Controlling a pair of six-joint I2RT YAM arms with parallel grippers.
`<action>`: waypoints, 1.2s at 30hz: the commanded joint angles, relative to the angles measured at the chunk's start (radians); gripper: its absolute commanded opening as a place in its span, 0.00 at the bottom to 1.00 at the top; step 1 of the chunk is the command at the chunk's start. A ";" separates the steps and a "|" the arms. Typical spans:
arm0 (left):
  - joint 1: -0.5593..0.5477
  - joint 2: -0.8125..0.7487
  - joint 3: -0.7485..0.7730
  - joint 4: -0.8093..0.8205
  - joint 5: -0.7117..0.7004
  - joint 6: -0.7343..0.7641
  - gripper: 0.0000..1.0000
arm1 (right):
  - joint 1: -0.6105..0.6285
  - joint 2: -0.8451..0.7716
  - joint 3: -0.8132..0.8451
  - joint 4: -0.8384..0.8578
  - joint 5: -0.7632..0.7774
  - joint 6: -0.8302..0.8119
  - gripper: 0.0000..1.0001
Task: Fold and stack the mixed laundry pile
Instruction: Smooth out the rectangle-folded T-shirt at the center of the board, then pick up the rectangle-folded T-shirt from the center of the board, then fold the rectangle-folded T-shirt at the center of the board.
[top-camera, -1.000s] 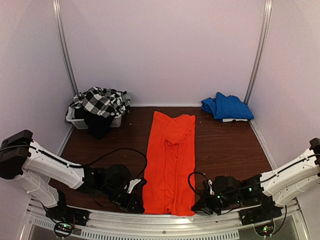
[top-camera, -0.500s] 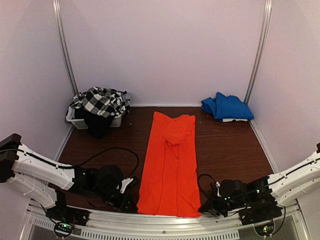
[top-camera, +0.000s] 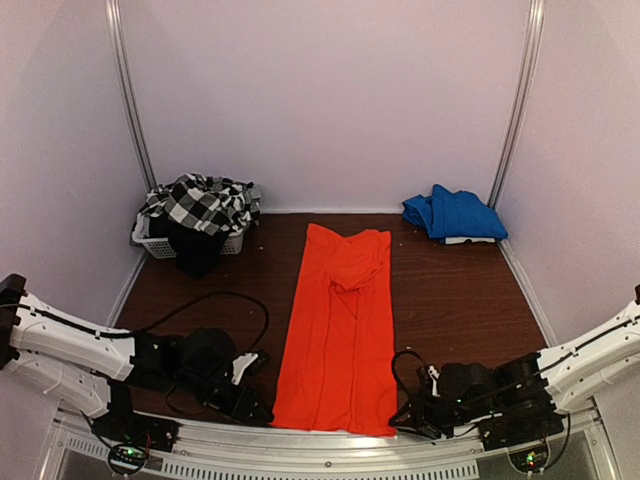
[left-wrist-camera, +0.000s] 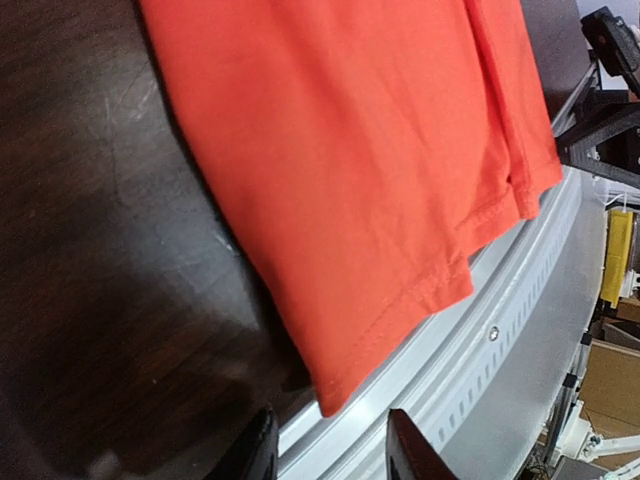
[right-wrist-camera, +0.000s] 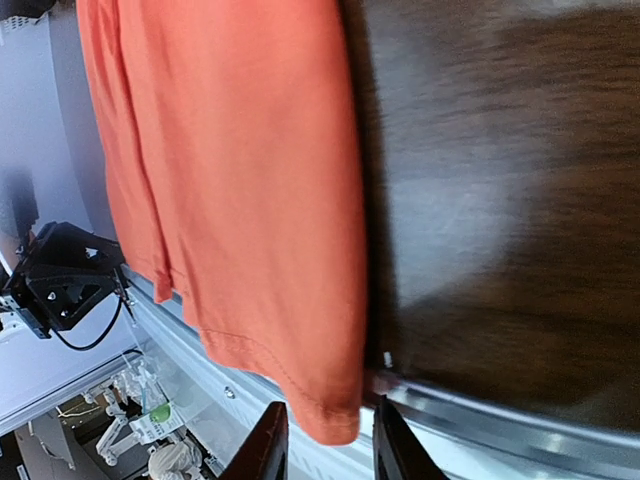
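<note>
**Lengthwise-folded garment laid out, both end effectors open at its near hem**

At the near edge, the left end effector (top-camera: 250, 403) and the right end effector (top-camera: 415, 425) sit low on the bench (top-camera: 450, 290), one at each near corner of the orange-red garment (top-camera: 335, 330). In the left wrist view the jaws stand apart, and the hem corner lies free just ahead of the gap, overhanging the metal rail (left-wrist-camera: 520, 330). In the right wrist view the jaws are likewise parted, with the other hem corner lying slack between them. Neither end effector grips anything.

The garment runs as a long, narrow strip from the rail toward the far wall. Its sides are turned in and a bunched fold lies near its far end.

Farther back on the left, the rest of the mixed laundry pile fills a white slatted basket (top-camera: 150, 243). There a checked garment (top-camera: 200, 203) lies on top and a black garment (top-camera: 195, 252) hangs over the front. At the far right lies a folded blue garment (top-camera: 455, 213).

Judged step: the lengthwise fold looks complete and the crosswise fold has not begun.

The likely next move is for both end effectors to close on the hem corners together. They would then lift evenly and carry the hem toward the far end. The corners overhang the rail, so a shallow pinch could miss the under layer.
</note>
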 joint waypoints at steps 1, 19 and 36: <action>-0.003 0.081 0.012 0.043 0.002 0.015 0.38 | 0.006 0.037 -0.023 0.009 0.033 0.013 0.29; -0.002 0.040 0.272 -0.167 -0.024 0.168 0.00 | -0.022 0.058 0.258 -0.263 0.072 -0.157 0.00; 0.362 0.461 0.724 -0.275 0.101 0.400 0.00 | -0.724 0.365 0.548 -0.224 -0.338 -0.733 0.00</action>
